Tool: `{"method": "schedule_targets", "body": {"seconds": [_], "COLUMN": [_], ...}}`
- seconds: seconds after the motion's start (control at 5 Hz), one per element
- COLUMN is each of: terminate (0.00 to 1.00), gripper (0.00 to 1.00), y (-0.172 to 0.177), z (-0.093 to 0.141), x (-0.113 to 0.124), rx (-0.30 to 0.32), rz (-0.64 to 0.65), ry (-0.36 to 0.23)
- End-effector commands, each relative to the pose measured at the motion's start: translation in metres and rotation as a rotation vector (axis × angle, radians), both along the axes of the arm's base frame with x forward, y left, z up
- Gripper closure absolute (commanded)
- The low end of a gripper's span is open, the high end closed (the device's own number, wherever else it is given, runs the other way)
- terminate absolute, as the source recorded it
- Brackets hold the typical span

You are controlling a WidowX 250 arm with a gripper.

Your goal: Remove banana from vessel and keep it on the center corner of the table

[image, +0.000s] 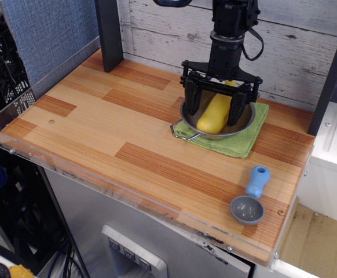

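Observation:
The yellow banana (213, 114) lies slanted in the shiny steel bowl (245, 125) at the back right of the striped wooden table (116, 127). My black gripper (214, 113) is open and lowered into the bowl. One finger stands on each side of the banana's middle, left finger (191, 103) and right finger (237, 108). The fingers do not press on the banana. The banana's stem end is partly hidden behind the gripper.
The bowl sits on a folded green cloth (241, 145). A small grey scoop with a blue handle (251, 198) lies near the front right corner. A dark post (109, 35) stands at the back left. A clear acrylic rim (87, 176) edges the table.

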State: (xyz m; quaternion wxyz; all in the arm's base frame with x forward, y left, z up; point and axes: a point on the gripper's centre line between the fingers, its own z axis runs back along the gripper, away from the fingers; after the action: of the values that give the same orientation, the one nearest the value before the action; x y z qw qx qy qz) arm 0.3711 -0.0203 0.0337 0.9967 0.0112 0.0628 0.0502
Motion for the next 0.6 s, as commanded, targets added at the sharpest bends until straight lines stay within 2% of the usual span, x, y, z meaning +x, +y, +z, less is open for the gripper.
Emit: {"method": "schedule_targets", "body": {"seconds": [0.0,0.2,0.4], "terminate": [0.0,0.0,0.0], "gripper": [1.0,1.0,1.0], "y": [-0.003,-0.003,0.003], "z": [0.027,0.044,0.089], "x": [0.002,0.001,-0.004], "rx": [0.006,0.011,-0.002], "rz": [-0.013,-0.012,-0.019], "ry": [-0.087,-0.131,-0.211]}}
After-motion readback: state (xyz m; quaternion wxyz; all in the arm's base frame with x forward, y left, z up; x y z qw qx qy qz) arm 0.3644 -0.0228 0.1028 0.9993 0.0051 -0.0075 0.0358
